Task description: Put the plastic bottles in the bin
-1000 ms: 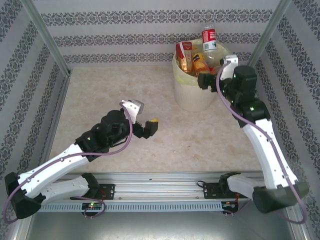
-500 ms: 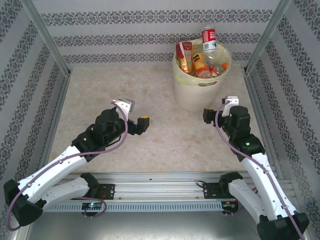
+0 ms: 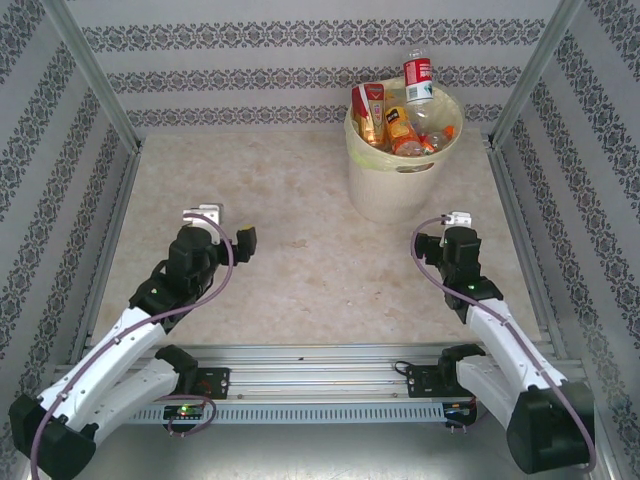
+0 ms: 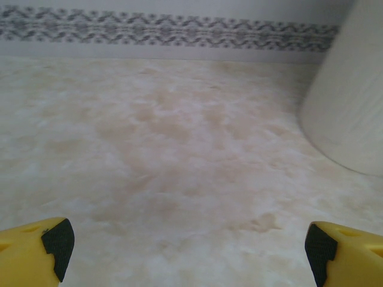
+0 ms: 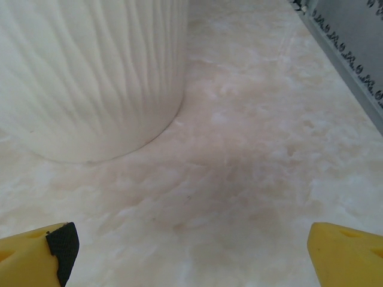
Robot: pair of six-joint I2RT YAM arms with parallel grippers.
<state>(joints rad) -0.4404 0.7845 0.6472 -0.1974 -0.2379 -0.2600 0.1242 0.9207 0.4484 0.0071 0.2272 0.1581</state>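
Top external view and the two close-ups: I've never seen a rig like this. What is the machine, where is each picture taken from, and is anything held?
These are two white robot arms bolted at the near edge of a marbled table. The wide picture comes from a camera above and behind them. The other two come from cameras on the wrists, each looking out past its own hand's yellow fingertips. The left hand and the right hand are both open and hold nothing. At the far side stands a cream bin filled with plastic bottles, one poking up above the rim. The bin's wall shows in both close-ups. Every bottle I can see is in the bin.
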